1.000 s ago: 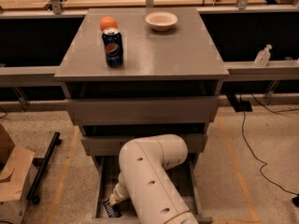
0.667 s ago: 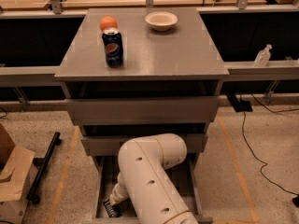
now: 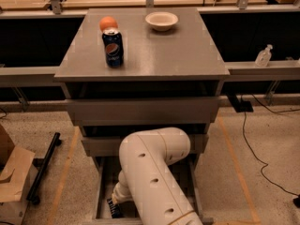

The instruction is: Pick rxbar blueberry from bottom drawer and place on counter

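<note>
The bottom drawer point(image 3: 99, 191) is pulled open at the foot of the grey cabinet. My white arm point(image 3: 152, 172) reaches down into it and covers most of its inside. My gripper point(image 3: 114, 208) shows low in the drawer's front left corner. The rxbar blueberry is the dark thing at the gripper's tip. The counter point(image 3: 159, 50) is the cabinet's grey top.
On the counter stand a blue Pepsi can point(image 3: 113, 47), an orange point(image 3: 108, 23) behind it and a white bowl point(image 3: 161, 20). A cardboard box point(image 3: 11, 182) and a black bar point(image 3: 43, 168) lie on the floor at left. A cable point(image 3: 253, 144) runs at right.
</note>
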Action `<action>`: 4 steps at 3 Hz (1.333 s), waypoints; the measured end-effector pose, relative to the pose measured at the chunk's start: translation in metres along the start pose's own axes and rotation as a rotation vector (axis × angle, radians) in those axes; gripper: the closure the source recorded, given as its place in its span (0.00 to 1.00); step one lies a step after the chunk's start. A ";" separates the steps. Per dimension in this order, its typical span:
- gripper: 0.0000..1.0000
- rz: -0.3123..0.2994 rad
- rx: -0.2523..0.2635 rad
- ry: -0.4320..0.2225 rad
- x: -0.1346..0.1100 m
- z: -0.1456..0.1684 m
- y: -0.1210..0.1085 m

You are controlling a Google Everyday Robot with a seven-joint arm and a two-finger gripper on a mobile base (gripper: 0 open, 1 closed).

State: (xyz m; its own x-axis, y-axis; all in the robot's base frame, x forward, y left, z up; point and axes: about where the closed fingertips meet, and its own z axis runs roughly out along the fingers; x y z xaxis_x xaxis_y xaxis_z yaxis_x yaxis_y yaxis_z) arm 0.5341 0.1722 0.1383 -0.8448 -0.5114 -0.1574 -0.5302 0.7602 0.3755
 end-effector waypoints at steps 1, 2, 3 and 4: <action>1.00 -0.011 0.086 -0.076 -0.044 -0.082 0.039; 1.00 0.002 0.187 -0.117 -0.076 -0.145 0.071; 1.00 -0.073 0.196 -0.104 -0.077 -0.164 0.107; 1.00 -0.073 0.194 -0.103 -0.076 -0.163 0.108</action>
State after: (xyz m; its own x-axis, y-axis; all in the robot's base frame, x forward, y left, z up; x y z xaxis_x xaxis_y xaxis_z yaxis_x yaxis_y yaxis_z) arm 0.5527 0.2283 0.3395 -0.8011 -0.5321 -0.2742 -0.5861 0.7903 0.1785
